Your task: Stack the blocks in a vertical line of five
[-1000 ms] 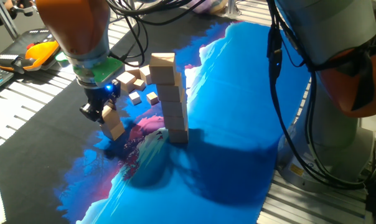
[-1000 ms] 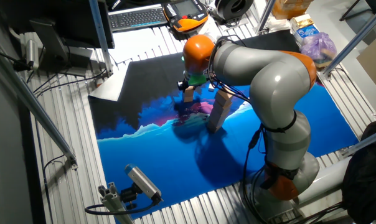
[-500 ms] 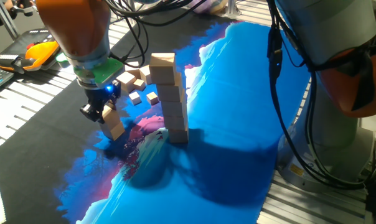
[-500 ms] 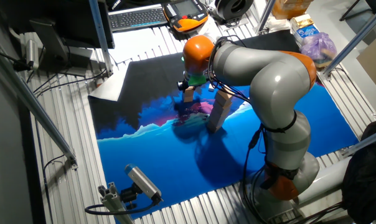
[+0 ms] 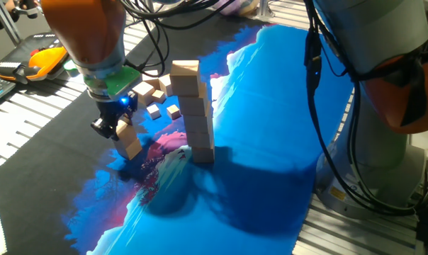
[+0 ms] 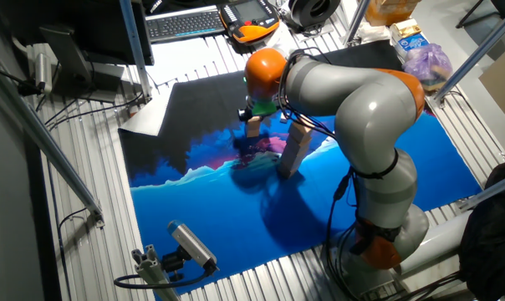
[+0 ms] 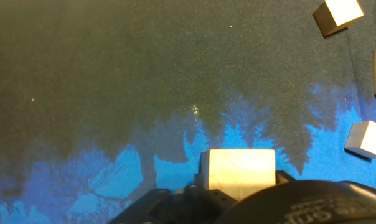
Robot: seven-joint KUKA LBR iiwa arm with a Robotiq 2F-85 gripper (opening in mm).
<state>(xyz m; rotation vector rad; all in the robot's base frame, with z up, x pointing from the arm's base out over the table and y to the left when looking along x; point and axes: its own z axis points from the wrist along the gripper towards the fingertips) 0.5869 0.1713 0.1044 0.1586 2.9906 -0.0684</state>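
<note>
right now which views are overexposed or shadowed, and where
Hand view: the held block is washed out near white, the jaws below it dark. One fixed view: the stack throws a broad shadow over the blue mat. Other fixed view: a dark shadow on the blue mat, the table at the top washed out, blocks too small for detail.

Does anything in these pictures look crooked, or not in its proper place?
Yes. The stack of blocks is not straight: its top block sits shifted to one side, overhanging those below. Loose blocks lie scattered behind it on the mat. The gripper holds one block beside the stack.
</note>
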